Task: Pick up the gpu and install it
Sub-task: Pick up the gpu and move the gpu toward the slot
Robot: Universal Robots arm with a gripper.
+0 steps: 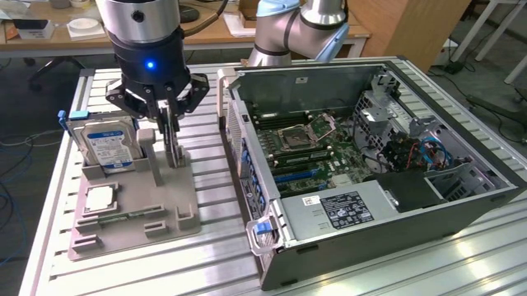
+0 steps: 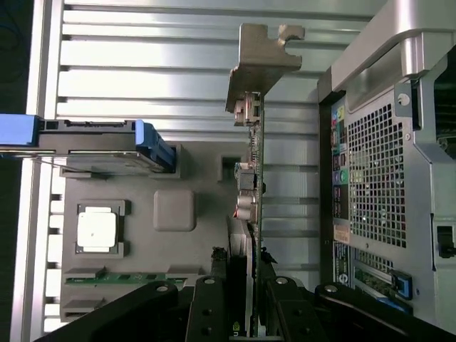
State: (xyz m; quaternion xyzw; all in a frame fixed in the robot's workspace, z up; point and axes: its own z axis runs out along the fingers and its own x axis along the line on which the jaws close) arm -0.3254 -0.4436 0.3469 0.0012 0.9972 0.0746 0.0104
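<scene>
Silvery-bracketed gpu (image 2: 254,171) — thin, upright

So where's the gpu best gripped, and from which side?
Grip the gpu across its two flat faces near the upper long edge, coming straight down. It stands on edge in the holder, thin side up, with the hard drive on one side and the case on the other, so the top looks freest. The gripper sits over it that way.
</scene>
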